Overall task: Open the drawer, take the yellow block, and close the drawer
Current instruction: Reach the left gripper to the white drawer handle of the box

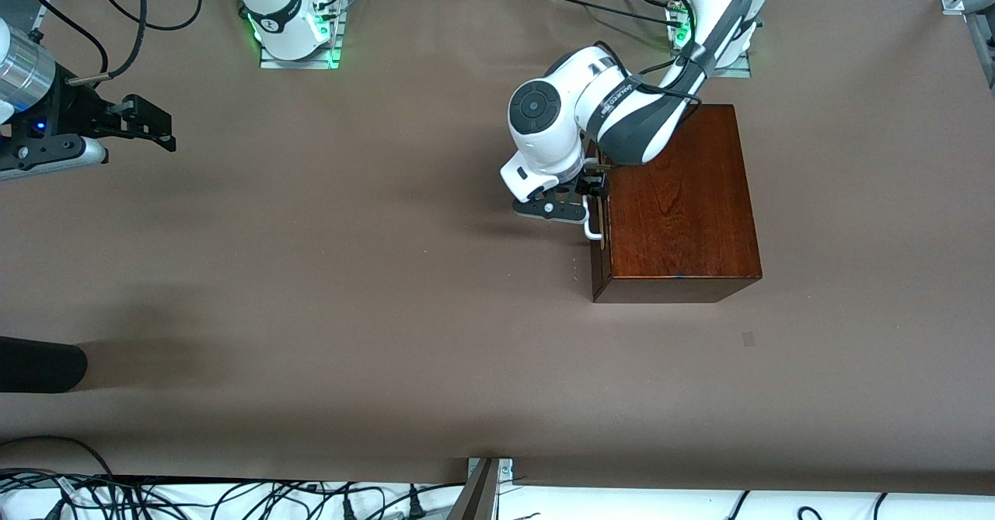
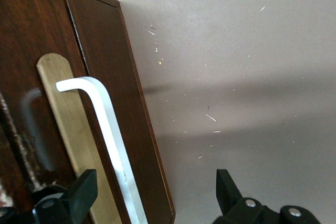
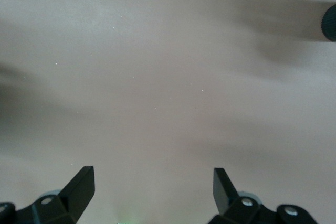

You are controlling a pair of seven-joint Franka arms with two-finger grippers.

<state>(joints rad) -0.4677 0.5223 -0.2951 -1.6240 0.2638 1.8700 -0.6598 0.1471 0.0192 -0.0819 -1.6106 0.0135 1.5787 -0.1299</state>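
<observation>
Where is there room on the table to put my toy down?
Plenty of bare brown table from the wooden box toward the right arm's end, and nearer the camera than the box. It is crowded only at the drawer's white handle, where the left tool sits open around it. The right tool waits, open.

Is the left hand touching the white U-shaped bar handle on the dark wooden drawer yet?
Apart. The left wrist view shows the left hand open astride the white bar handle, with a gap to each finger.
</observation>
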